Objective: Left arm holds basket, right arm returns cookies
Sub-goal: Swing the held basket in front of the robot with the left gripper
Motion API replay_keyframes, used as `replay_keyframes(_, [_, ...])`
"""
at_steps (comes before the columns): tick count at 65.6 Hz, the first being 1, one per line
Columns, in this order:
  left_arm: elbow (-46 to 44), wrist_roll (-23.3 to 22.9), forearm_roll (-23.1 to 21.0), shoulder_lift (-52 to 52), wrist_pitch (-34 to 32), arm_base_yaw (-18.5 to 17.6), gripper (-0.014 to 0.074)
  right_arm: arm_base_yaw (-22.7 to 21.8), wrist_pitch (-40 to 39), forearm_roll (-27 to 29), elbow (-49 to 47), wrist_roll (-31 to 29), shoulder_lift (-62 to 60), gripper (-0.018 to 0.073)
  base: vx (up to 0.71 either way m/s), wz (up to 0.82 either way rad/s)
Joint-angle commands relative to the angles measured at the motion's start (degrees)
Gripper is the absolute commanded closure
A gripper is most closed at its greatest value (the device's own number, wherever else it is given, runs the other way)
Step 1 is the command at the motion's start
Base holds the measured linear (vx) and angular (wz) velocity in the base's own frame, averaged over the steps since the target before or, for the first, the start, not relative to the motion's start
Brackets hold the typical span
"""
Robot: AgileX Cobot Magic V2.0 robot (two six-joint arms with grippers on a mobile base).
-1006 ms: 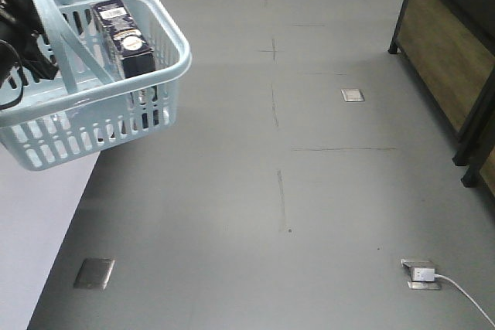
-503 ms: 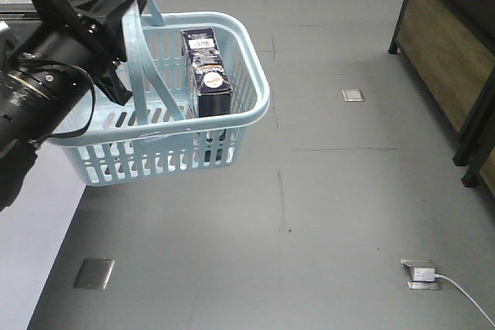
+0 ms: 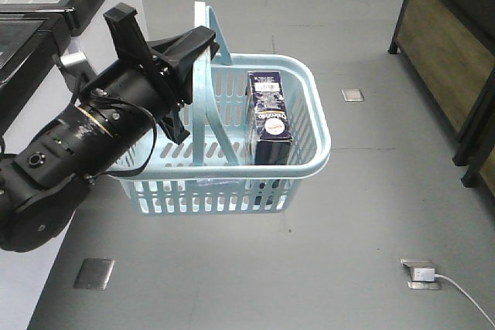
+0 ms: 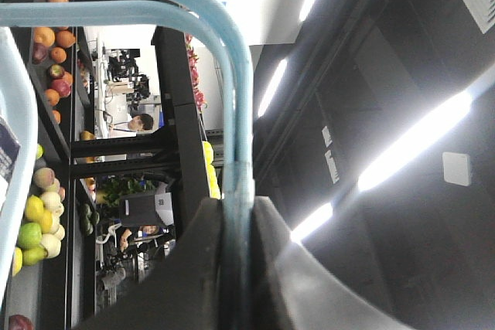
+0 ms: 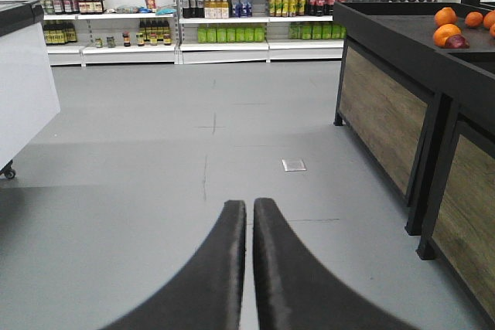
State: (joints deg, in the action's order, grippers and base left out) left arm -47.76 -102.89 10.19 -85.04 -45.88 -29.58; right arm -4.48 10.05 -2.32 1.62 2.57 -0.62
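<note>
The light blue basket (image 3: 216, 195) hangs in the air above the grey floor. My left gripper (image 3: 195, 58) is shut on its two raised handles (image 3: 210, 28). In the left wrist view the blue handle (image 4: 238, 113) runs down between the jaws of the left gripper (image 4: 237, 218), which press on it from both sides. The dark navy cookies (image 3: 271, 117) box stands upright inside the basket, against its right side. My right gripper (image 5: 249, 206) is shut with nothing in it, pointing over bare floor; it does not show in the front view.
A dark wooden display stand (image 3: 448, 59) lines the right side; it carries oranges (image 5: 456, 25). Floor sockets (image 3: 352, 95) and a plugged-in one with a white cable (image 3: 421, 274) lie in the floor. A white counter (image 5: 23, 90) stands left. Shelves of bottles (image 5: 232, 5) fill the back.
The left arm has swung the basket with the cookies box from the upper left toward the middle and a little lower, and much more of the arm now shows.
</note>
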Motion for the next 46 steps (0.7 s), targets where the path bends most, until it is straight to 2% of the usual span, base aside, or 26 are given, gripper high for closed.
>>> replay_keyframes(1, [0.3,0.2,-3.7,2.3,-9.2,-0.9,0.0599,-0.1,-4.1,-0.2,1.0,-0.4,-0.7,0.0568,0.00,0.00])
replay_keyframes(14, [6.5,0.2,-10.2,2.6,-17.7,-2.4,0.0599,-0.1,-4.1,-0.2,1.0,-0.4,-0.7,0.0568,0.00,0.00])
replay_keyframes(29, [10.5,0.0,-9.9,2.6,-22.0,-4.4,0.0599,-0.1,-4.1,-0.2,1.0,-0.4,-0.7,0.0568,0.00,0.00])
replay_keyframes(46, [12.3,-0.2,-9.8,2.6,-22.5,-8.6,0.0599,-0.1,-4.1,-0.2,1.0,-0.4,-0.7,0.0568,0.00,0.00])
